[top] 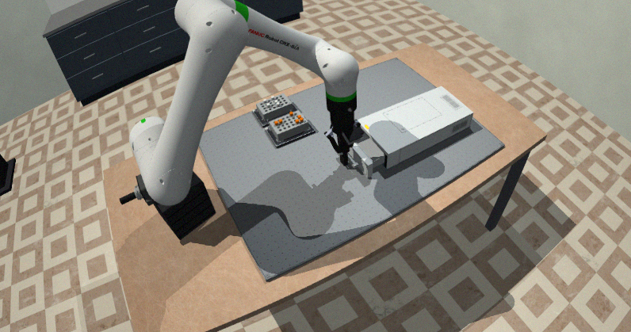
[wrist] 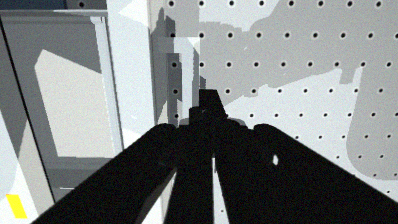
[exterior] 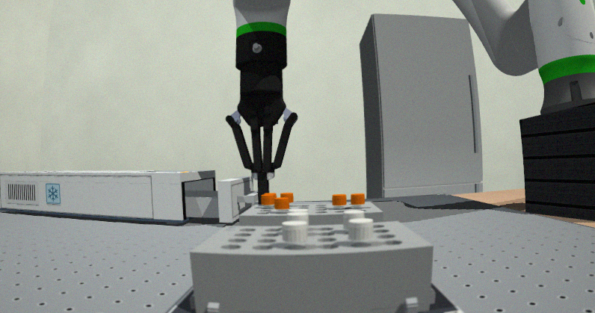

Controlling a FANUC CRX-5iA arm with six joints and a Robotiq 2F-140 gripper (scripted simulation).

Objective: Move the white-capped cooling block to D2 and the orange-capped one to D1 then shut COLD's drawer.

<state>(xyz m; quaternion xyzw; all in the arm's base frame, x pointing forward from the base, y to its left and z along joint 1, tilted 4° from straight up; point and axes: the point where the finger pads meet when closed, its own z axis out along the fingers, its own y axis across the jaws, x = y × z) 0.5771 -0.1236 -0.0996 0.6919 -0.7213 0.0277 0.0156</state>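
The block with white-capped tubes (top: 274, 104) (exterior: 309, 248) sits in the farther deck slot. The block with orange-capped tubes (top: 288, 124) (exterior: 309, 211) sits in the slot nearer the cooler COLD (top: 419, 120) (exterior: 104, 194). The cooler's drawer (top: 369, 153) (exterior: 199, 200) (wrist: 65, 100) stands partly open and looks empty. My gripper (top: 344, 159) (exterior: 263, 181) (wrist: 207, 104) is shut on nothing. Its tips stand low against the outer face of the drawer front (top: 362, 161) (exterior: 232, 198) (wrist: 130, 75). The yellow lamp (top: 366, 126) (wrist: 16, 206) is lit.
The grey perforated deck (top: 265, 188) (exterior: 83, 261) lies on a wooden table (top: 176, 276). My black base (top: 187, 210) (exterior: 557, 160) stands at the deck's left edge. A tall grey cabinet (exterior: 420, 102) and dark drawers (top: 132, 29) stand off the table.
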